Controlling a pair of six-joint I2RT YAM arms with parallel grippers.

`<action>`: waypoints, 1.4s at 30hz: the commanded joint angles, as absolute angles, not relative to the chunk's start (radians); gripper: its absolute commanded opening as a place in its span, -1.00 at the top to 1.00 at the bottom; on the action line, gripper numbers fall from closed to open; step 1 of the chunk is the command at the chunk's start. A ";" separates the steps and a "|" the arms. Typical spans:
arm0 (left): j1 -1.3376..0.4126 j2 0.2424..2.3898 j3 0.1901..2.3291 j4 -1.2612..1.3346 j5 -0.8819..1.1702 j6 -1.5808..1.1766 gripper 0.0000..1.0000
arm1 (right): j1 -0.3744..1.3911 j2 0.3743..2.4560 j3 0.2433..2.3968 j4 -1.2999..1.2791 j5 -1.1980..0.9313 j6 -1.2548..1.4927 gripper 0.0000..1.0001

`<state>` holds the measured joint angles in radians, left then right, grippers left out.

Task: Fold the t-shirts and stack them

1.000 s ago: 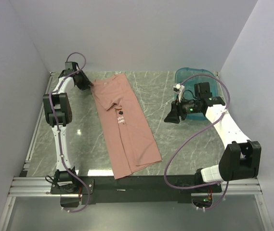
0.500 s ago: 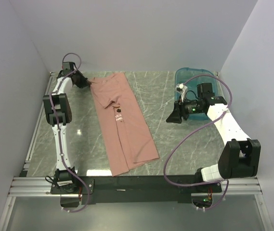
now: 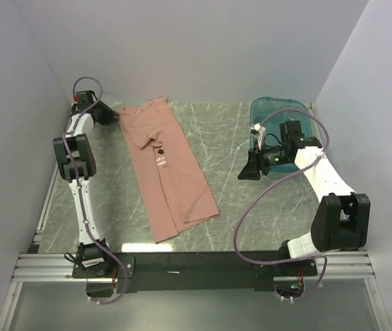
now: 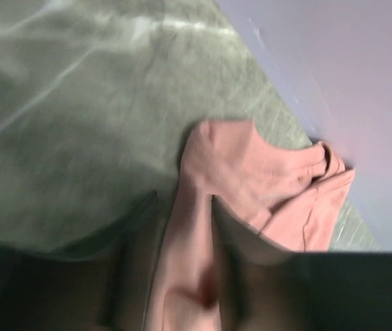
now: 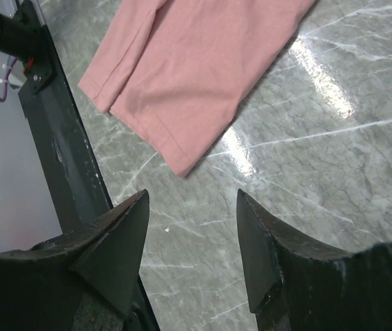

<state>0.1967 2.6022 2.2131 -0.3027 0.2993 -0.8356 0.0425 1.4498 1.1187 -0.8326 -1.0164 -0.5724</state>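
Dragged leftward toward the far-left corner since the preceding frames, the lengthwise-folded salmon-pink t-shirt [image 3: 171, 172] lies left of centre on the marble-patterned table [image 3: 230, 138]. Left gripper [image 3: 107, 116] is letting go of its far end. Right gripper [image 5: 192, 200], jaws spread and empty, hovers near the teal tub [image 3: 282, 110]. Probably repositioning before a crosswise fold.

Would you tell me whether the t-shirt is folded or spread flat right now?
Partly folded: the t-shirt lies as a long narrow strip with layered edges at its near end, not yet folded crosswise.
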 commanded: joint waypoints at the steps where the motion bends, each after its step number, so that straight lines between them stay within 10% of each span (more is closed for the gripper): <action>1: 0.201 2.367 2.087 -0.244 0.223 -0.720 0.10 | 0.061 1.430 1.137 -0.861 -1.048 -0.644 -0.22; 8: 0.210 1.940 1.704 -0.186 0.100 -0.523 -0.24 | 0.179 1.313 1.065 -0.775 -0.914 -0.664 -0.22; 12: 0.210 1.660 1.447 -0.060 0.236 -0.531 -0.90 | 0.242 1.238 1.039 -0.723 -0.867 -0.715 -0.22; 16: 0.206 1.530 1.265 -0.064 0.535 -0.503 -0.67 | 0.327 1.088 0.927 -0.724 -0.891 -0.981 -0.31; 19: 0.013 1.355 1.171 -0.182 0.396 -0.350 -0.60 | 0.339 1.025 0.855 -0.798 -0.971 -1.374 -0.73; 28: -0.608 0.754 0.778 -0.323 0.147 0.170 -0.46 | 0.200 1.120 0.942 -0.907 -1.120 -1.494 -0.71; 37: -0.871 0.748 0.762 -0.526 -0.139 0.282 -0.50 | 0.164 1.140 0.905 -0.888 -1.074 -1.443 -0.63; 42: -0.942 0.689 0.750 -0.535 -0.218 0.265 -0.56 | 0.460 1.135 0.826 -0.696 -0.777 -1.324 -0.55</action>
